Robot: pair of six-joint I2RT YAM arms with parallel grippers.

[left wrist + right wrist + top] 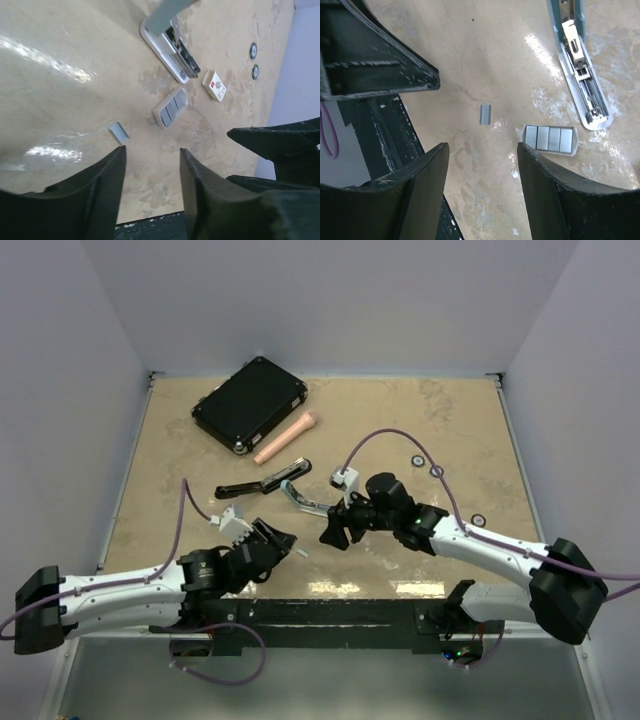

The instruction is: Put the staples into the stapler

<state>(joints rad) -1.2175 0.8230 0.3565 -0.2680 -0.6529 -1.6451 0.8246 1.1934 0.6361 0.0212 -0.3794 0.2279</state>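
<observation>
Grey ribbed staples [118, 133] lie flat on the worktop [60, 100] just ahead of the left tool [152, 155], open and empty like the right tool [482, 152], so it should probably lower squarely and pinch the strip's long edges before carrying it to the opened stapler [162, 50].

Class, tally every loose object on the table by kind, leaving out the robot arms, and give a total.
Staplers: 2 (black stapler, silver stapler)
Black rings: 3
Staples strip: 1
Grey tray of blocks: 1
White box: 1
Black case: 1
Pink cylinder: 1
Total: 10
</observation>
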